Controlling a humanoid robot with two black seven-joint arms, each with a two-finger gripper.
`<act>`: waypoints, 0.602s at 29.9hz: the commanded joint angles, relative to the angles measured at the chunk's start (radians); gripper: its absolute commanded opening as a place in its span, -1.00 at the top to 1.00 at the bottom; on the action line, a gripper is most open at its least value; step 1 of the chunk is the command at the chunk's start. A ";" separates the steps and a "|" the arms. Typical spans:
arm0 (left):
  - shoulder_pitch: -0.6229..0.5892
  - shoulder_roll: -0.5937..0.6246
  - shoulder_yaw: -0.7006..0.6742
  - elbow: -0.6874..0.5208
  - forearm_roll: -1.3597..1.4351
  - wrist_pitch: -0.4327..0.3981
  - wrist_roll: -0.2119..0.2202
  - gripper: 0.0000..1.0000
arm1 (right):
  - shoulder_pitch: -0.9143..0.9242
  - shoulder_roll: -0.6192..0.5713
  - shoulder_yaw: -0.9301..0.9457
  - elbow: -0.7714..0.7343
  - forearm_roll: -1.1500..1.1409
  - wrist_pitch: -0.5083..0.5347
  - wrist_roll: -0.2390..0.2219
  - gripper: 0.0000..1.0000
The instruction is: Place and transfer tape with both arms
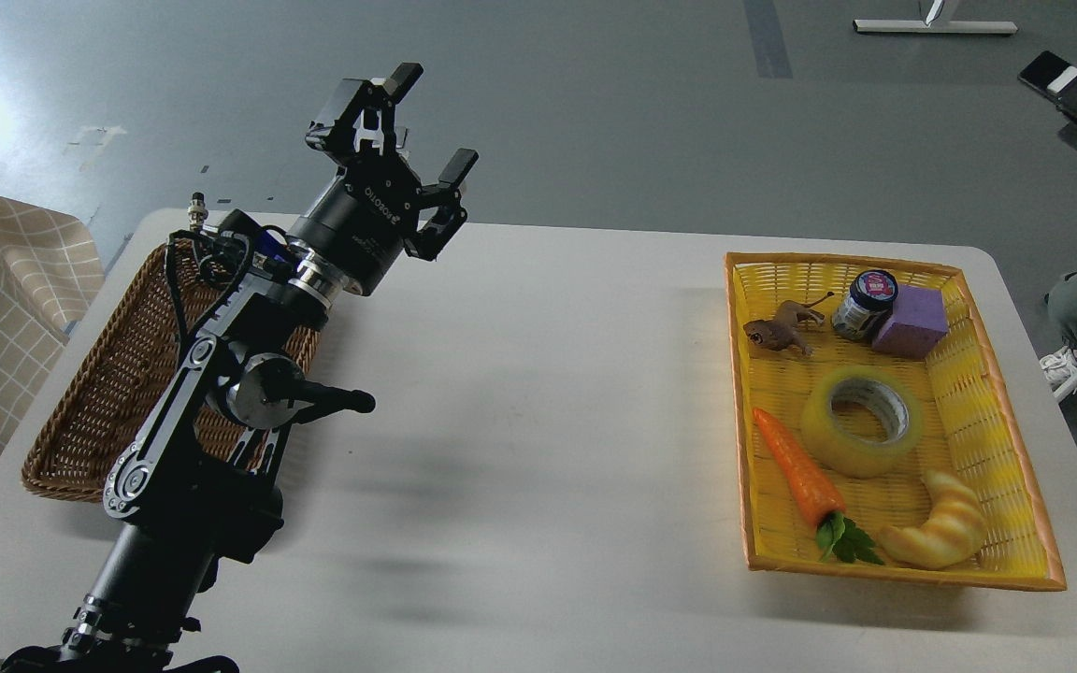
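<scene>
A grey floor lies behind a pale table (pixel 538 393), on which two baskets are set well apart — a brown wicker basket (pixel 80 421) at the left and a yellow basket (pixel 1015 449) at the right. The tape (pixel 861 421) is seen lying flat in the middle of the yellow basket, its core opening upward. The left gripper (pixel 422 121) is held high over the far left of the table, above the wicker basket's far end, with its fingers spread wide and nothing between them. The right gripper is in view at the top right edge.

The task is judged to be at its very start: the tape is not yet grasped. A pick from the yellow basket is called for next, probably by the right arm, since the tape lies far from the left one.

The tape is crowded — a toy carrot (pixel 796 472) is just beside it on the left, a croissant (pixel 940 533) lies near it, and a jar (pixel 864 304), a purple block (pixel 912 322) and a small brown animal figure (pixel 782 329) sit beyond. A descent from above would be needed, with the carrot spared.
</scene>
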 commanded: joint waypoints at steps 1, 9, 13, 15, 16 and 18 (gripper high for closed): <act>0.000 0.000 -0.001 0.000 0.000 0.003 0.000 -0.96 | -0.040 -0.087 -0.035 0.009 -0.021 0.000 -0.024 -1.00; 0.002 0.000 0.002 0.005 -0.001 0.012 0.002 -0.96 | -0.083 -0.118 -0.206 0.006 -0.366 0.000 -0.025 -0.98; 0.002 0.000 0.005 0.008 -0.001 0.014 0.002 -0.96 | -0.113 -0.065 -0.256 0.004 -0.445 0.000 -0.025 -1.00; 0.002 0.000 0.005 0.008 -0.001 0.014 0.002 -0.96 | -0.123 -0.052 -0.267 0.003 -0.474 0.000 -0.025 -1.00; 0.006 0.000 0.007 0.008 -0.001 0.014 0.002 -0.96 | -0.133 -0.034 -0.279 0.000 -0.515 0.000 -0.025 -1.00; 0.018 0.000 0.007 0.006 0.000 0.012 0.002 -0.95 | -0.147 0.004 -0.295 -0.008 -0.567 0.000 -0.027 -1.00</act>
